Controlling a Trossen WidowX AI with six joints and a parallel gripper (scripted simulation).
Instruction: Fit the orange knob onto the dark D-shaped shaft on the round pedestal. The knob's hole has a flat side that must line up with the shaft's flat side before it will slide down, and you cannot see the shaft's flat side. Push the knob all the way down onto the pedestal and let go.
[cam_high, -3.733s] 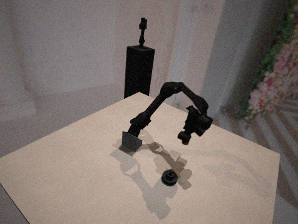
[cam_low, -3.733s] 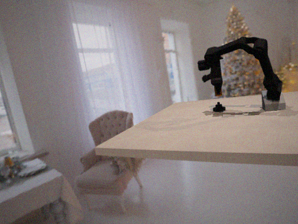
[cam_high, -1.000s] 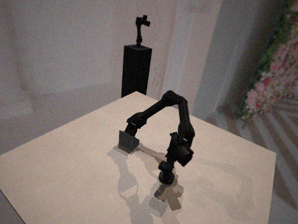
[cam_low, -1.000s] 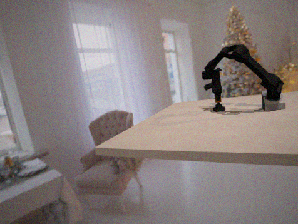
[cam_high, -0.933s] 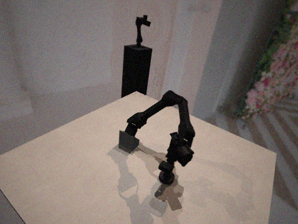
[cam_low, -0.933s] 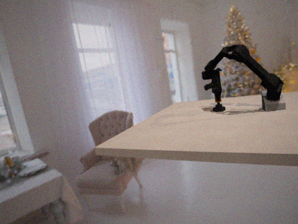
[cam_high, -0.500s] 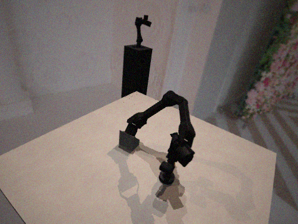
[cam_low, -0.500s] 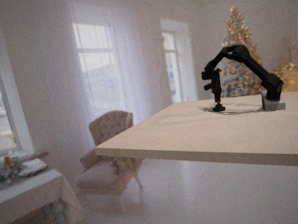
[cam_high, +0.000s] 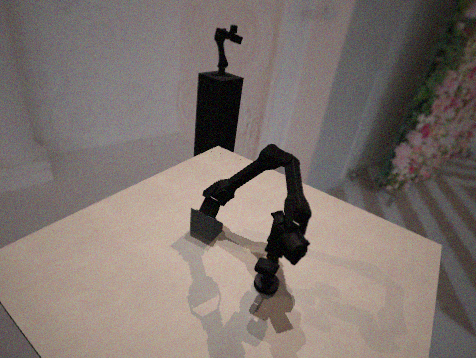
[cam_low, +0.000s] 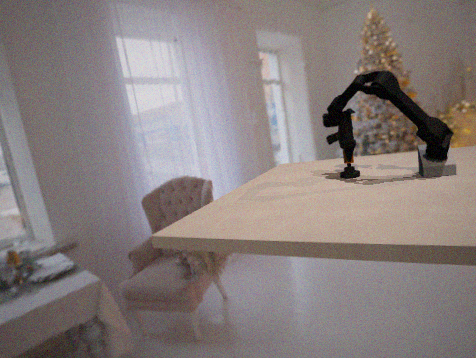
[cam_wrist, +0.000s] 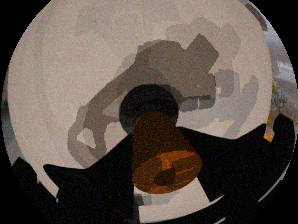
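Observation:
The orange knob (cam_low: 349, 161) (cam_wrist: 161, 150) is held between the fingers of my gripper (cam_high: 267, 266) (cam_low: 348, 157) (cam_wrist: 154, 135), which is shut on it and points down. The dark round pedestal (cam_high: 266, 285) (cam_low: 350, 174) (cam_wrist: 145, 97) stands on the table under the knob. In the exterior view, the dark shaft (cam_low: 349, 165) shows as a short piece between the knob's lower end and the pedestal, so the knob is not down on the pedestal. The wrist view shows the knob overlapping the pedestal's near part. The shaft's flat side and any contact at its tip are hidden.
The pale table (cam_high: 125, 260) (cam_low: 300, 220) carries the arm's grey base (cam_high: 204, 227) (cam_low: 430, 165), behind the pedestal in the top view. Dark shadows of the arm lie around the pedestal. A black column with a small dark arm-like shape stands beyond the table's far corner.

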